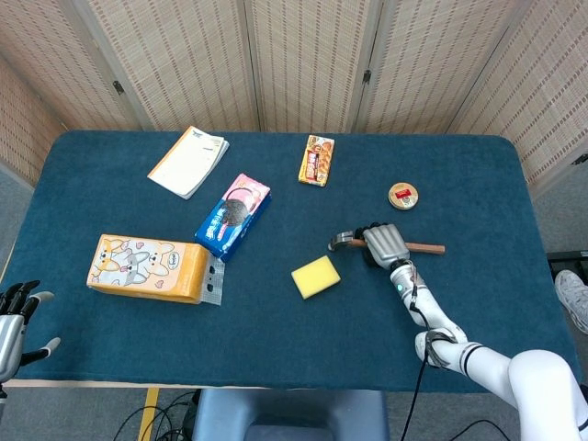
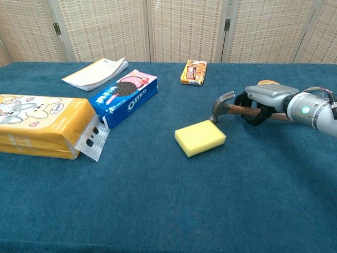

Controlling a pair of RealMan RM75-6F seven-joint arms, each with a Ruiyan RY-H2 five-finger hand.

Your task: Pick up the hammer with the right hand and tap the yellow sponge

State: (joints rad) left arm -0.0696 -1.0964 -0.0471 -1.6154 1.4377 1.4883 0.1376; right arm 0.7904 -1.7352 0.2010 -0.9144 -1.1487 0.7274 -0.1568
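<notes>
The hammer [image 1: 341, 241] lies on the blue table with its steel head [image 2: 222, 104] just right of the yellow sponge [image 2: 200, 137], pointing left. Its wooden handle [image 1: 428, 247] runs off to the right. My right hand [image 2: 263, 100] sits over the handle close to the head, fingers curled down around it. In the head view the right hand [image 1: 383, 243] covers the middle of the hammer. The sponge [image 1: 315, 277] lies flat, a short gap from the hammer head. My left hand [image 1: 14, 317] hangs off the table's near left corner, fingers apart, holding nothing.
A yellow tissue pack [image 1: 147, 267] and a blue Oreo box [image 1: 233, 214] lie left of the sponge. A notebook [image 1: 188, 161] and a snack box [image 1: 316, 160] lie further back. A round tin [image 1: 402, 195] sits behind the right hand.
</notes>
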